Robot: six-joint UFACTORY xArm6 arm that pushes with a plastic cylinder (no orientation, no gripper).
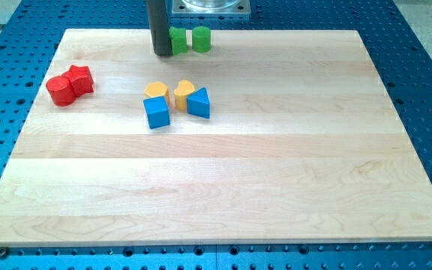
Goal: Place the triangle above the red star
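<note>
The blue triangle (199, 103) lies near the board's middle top, touching a yellow heart (184, 94) on its left. The red star (80, 79) sits at the view's left, touching a red cylinder (61, 91) at its lower left. My tip (161, 53) is at the view's top, just left of a green block (178, 40), well above the triangle and far right of the star.
A green cylinder (201, 39) stands right of the green block. A yellow block (155, 91) and a blue cube (157, 112) sit left of the heart. The wooden board (223, 187) lies on a blue perforated table.
</note>
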